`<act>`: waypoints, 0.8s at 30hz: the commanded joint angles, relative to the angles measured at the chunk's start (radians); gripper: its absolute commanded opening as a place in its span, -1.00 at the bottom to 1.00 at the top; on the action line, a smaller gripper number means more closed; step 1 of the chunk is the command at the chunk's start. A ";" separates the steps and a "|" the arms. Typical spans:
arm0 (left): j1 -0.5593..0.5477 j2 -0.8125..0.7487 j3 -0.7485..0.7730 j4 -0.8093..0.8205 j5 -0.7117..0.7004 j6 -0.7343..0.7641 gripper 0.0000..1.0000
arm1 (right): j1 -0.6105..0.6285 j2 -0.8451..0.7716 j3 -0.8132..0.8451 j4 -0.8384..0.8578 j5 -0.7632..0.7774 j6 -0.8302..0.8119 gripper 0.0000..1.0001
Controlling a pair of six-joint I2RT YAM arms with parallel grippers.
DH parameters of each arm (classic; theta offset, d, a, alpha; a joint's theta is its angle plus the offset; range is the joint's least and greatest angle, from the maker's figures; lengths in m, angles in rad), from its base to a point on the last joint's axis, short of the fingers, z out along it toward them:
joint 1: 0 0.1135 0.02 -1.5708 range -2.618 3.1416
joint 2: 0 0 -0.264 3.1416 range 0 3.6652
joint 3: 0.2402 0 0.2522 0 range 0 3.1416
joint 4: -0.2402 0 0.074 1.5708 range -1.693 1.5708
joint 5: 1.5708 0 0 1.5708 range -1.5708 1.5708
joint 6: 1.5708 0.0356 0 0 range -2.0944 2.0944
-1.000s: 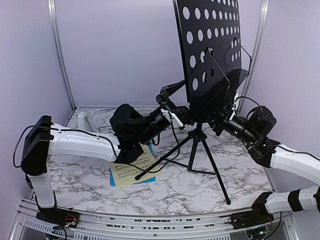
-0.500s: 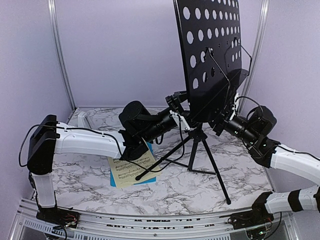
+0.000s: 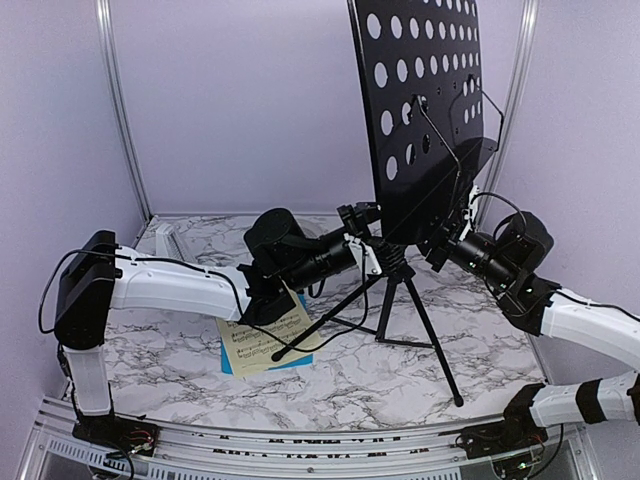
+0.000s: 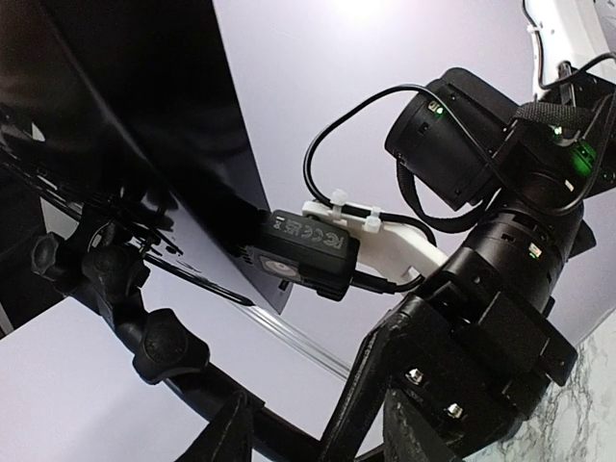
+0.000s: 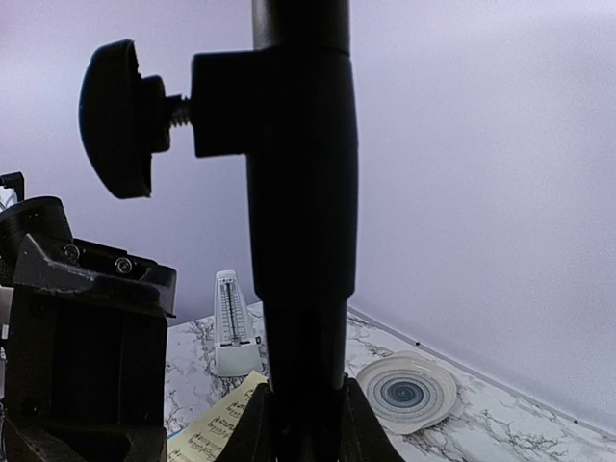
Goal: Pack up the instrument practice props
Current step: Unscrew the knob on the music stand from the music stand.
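Contact is plainest at the right gripper (image 5: 300, 423): it is clamped on the black post of the music stand (image 3: 420, 110), which fills the middle of the right wrist view with a finger pressed to each side. Just above that grip, a round black knob (image 5: 120, 115) juts out of the post to the left. From above, this gripper comes in from the right, under the lower edge of the hole-punched desk.

The left gripper (image 3: 362, 228) comes in from the left to the same post, just above where the tripod legs spread. It is very near the post. I cannot tell whether it touches, but its fingers are apart.

The stand is upright on the marbled surface (image 3: 350, 370), towards the right. Left of its legs and nearer, a yellow page (image 3: 262, 335) lies flat over a blue page (image 3: 228, 358), under the left arm. The white metronome (image 5: 231, 327) stands at the far left. A round dish (image 5: 406, 390) with a dark spiral lies flat near it.
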 commanded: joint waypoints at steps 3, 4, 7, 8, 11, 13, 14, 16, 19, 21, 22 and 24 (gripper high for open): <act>0.017 -0.020 0.018 0.057 -0.079 0.032 0.12 | -0.001 -0.001 0.013 -0.021 -0.019 0.015 -1.00; 0.022 -0.022 0.023 0.057 -0.078 0.029 0.14 | -0.001 -0.001 0.013 -0.020 -0.019 0.014 -1.00; 0.037 -0.029 0.047 0.014 -0.031 0.025 0.16 | -0.001 0.001 0.015 -0.022 -0.020 0.014 -1.00; 0.038 -0.025 0.056 0.000 -0.020 0.028 0.16 | -0.001 0.001 0.016 -0.022 -0.019 0.015 -1.00; 0.042 -0.011 0.086 -0.008 -0.008 0.037 0.16 | -0.002 0.003 0.019 -0.024 -0.021 0.015 -1.00; 0.043 -0.004 0.100 -0.010 0.000 0.035 0.15 | 0.000 0.005 0.018 -0.024 -0.021 0.016 -1.00; 0.043 -0.001 0.109 -0.013 0.006 0.034 0.16 | -0.001 0.006 0.019 -0.022 -0.020 0.016 -1.00; 0.044 0.003 0.123 -0.021 0.016 0.036 0.15 | 0.000 0.007 0.019 -0.022 -0.022 0.017 -1.00; 0.044 0.007 0.136 -0.021 0.029 0.046 0.12 | -0.001 0.010 0.021 -0.025 -0.023 0.016 -1.00; 0.045 0.004 0.141 -0.037 0.040 0.050 0.05 | -0.001 0.010 0.022 -0.025 -0.022 0.016 -1.00; 0.045 0.003 0.143 -0.048 0.048 0.052 0.01 | -0.001 0.010 0.024 -0.025 -0.022 0.016 -1.00; 0.044 0.004 0.148 -0.064 0.055 0.057 -0.07 | -0.002 0.011 0.024 -0.025 -0.022 0.016 -1.00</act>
